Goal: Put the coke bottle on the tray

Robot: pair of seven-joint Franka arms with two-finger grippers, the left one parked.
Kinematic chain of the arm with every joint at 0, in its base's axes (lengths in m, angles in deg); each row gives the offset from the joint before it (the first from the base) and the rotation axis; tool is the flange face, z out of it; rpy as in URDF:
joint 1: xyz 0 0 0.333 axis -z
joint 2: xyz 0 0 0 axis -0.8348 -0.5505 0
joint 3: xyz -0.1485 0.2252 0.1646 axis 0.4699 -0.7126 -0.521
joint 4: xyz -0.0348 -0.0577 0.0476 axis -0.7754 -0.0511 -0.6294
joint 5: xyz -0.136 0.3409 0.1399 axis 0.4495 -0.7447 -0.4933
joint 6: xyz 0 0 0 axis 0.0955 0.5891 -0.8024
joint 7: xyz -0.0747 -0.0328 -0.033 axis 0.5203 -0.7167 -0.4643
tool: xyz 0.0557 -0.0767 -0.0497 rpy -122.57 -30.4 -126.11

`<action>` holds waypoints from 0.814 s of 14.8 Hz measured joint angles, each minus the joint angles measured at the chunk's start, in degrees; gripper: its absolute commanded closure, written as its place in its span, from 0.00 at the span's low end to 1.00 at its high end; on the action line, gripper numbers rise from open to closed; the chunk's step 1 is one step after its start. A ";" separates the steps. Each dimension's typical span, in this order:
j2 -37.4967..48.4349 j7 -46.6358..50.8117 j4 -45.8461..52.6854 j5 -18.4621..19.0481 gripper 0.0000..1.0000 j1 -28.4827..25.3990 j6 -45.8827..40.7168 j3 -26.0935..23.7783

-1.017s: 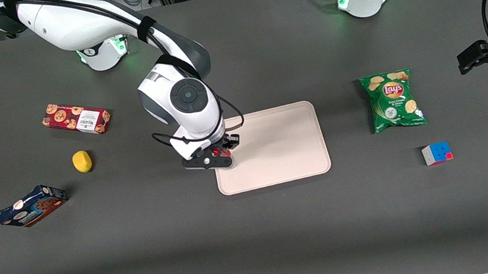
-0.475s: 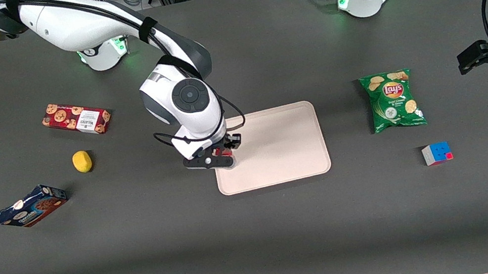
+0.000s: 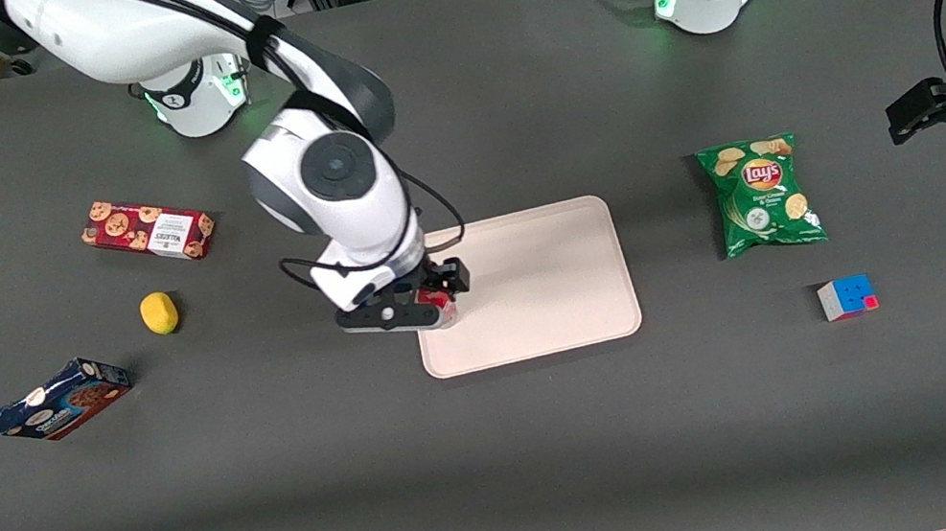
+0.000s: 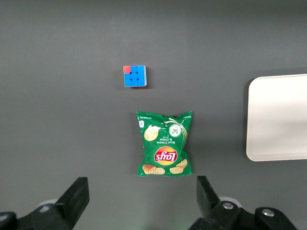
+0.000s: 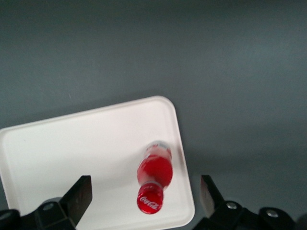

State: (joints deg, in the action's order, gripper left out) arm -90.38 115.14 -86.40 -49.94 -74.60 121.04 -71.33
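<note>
The coke bottle (image 5: pixel 154 173) stands upright on the tray (image 5: pixel 72 153), close to the middle of the tray's edge nearest the working arm's end. I look down on its red cap with the white script. My right gripper (image 5: pixel 144 195) is open and hovers above the bottle, one finger well clear on each side, touching nothing. In the front view the gripper (image 3: pixel 403 309) hangs over the tray (image 3: pixel 544 282) at that same edge, and only a bit of the red bottle (image 3: pixel 441 309) shows under it.
A red cookie box (image 3: pixel 147 229), a yellow lump (image 3: pixel 159 313) and a blue box (image 3: pixel 62 399) lie toward the working arm's end. A green Lay's bag (image 3: pixel 760 194) and a colour cube (image 3: pixel 848 298) lie toward the parked arm's end.
The right arm has risen and drawn slightly toward its own end of the table. The bottle stays standing on the tray beneath the gripper.
</note>
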 measured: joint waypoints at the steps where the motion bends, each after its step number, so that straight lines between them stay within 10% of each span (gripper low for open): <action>1: 1.83 -2.93 0.15 -0.36 0.00 1.26 -0.75 0.02; 5: 10.46 -23.70 0.48 -8.20 0.00 8.30 -7.02 3.43; 12: 22.39 -51.91 -1.63 -17.84 0.00 9.98 -16.92 25.76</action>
State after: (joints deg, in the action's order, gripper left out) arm -67.98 63.23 -88.03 -67.78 -64.62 104.12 -45.57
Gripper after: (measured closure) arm 0.000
